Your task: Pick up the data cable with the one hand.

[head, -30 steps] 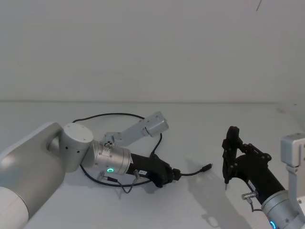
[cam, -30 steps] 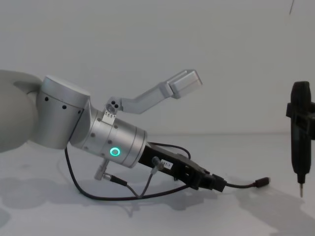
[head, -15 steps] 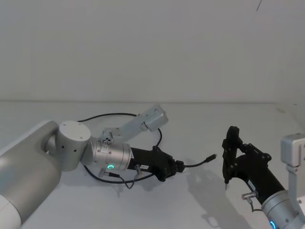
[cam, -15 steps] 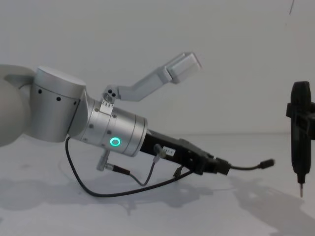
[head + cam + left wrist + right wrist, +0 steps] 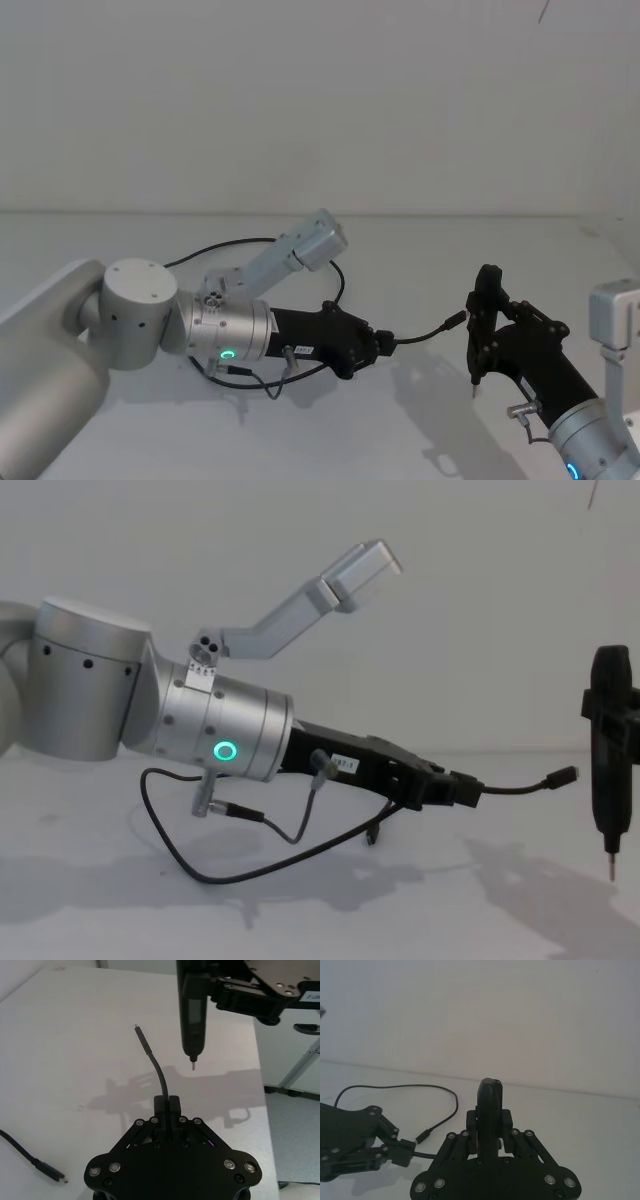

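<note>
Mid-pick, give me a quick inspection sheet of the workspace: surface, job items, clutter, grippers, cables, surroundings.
Surface: white table, arm shadows on it.
Job's things: data cable pinched near one end, that plug sticking out above the table; its loop trails on the table behind; other plug lies flat.
Clutter: nothing seen.
Grippers: left gripper shut on the data cable, low over the table; right gripper at right, shut on a slim black tool, metal tip down.
Cables: short grey lead hanging under the left wrist.
Surroundings: plain white wall.
</note>
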`<state>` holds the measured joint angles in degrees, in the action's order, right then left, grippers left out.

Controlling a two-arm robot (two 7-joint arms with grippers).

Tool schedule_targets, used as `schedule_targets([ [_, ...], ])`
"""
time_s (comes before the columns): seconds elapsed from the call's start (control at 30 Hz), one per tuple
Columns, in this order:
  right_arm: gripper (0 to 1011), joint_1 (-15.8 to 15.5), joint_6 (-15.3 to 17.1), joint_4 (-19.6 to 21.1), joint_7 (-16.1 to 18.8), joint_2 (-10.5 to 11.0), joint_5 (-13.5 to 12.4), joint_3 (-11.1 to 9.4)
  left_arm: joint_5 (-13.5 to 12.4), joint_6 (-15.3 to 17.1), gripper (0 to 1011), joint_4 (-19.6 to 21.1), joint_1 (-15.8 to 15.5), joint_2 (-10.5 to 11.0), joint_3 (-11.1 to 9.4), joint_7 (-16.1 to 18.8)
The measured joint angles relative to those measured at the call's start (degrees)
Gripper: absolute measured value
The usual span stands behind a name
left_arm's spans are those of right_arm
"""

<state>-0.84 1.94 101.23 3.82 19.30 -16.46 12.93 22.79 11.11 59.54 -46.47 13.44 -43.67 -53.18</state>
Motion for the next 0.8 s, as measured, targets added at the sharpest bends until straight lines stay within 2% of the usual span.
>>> schedule_targets([
  [0.33, 279, 0.2, -1.3, 0.7, 0.0, -0.6, 0.4, -0.4, 1.1, 2.0, 41, 5.5, 2.1, 2.6, 0.2, 0.8],
  [0.8, 279, 2.4, -4.5, 1.6, -0.3, -2.9, 0.7, -0.8, 1.7, 3.1, 41, 8.9, 3.4, 4.5, -0.1, 1.1],
])
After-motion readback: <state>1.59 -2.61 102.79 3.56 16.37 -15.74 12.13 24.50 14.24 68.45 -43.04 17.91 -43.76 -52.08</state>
